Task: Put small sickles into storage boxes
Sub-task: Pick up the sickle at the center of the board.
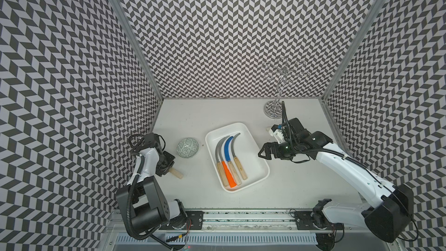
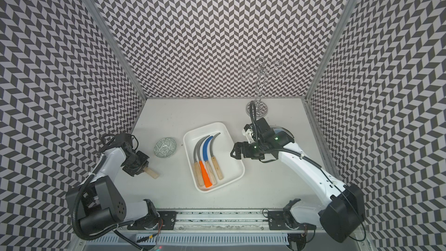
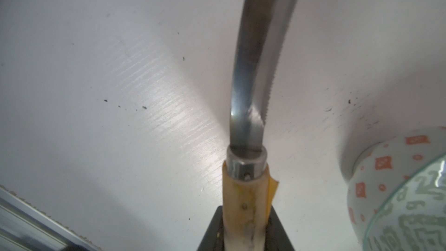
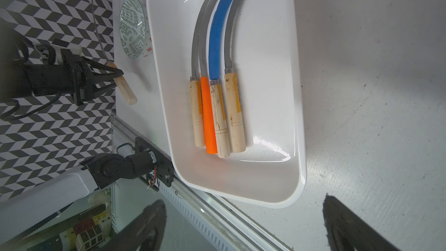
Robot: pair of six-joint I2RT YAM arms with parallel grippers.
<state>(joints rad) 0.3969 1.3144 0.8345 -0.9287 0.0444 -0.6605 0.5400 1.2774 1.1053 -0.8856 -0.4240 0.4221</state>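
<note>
My left gripper (image 1: 166,165) (image 3: 243,235) is shut on the pale wooden handle (image 3: 243,208) of a grey-bladed small sickle (image 3: 255,68), near the left wall beside the bowl. The handle's end (image 2: 152,173) sticks out past the fingers; in both top views the arm hides the blade. The white storage box (image 1: 255,165) (image 4: 277,92) lies mid-table holding several sickles side by side, among them a blue-bladed one and an orange-handled one (image 1: 228,162) (image 4: 208,117). My right gripper (image 1: 261,153) (image 4: 243,233) hovers open and empty just right of the box.
A round patterned bowl (image 1: 188,148) (image 3: 398,201) stands between my left gripper and the box. A chrome wire stand (image 1: 274,109) rises at the back right, behind my right arm. Patterned walls close three sides; a metal rail (image 4: 217,213) runs along the front edge.
</note>
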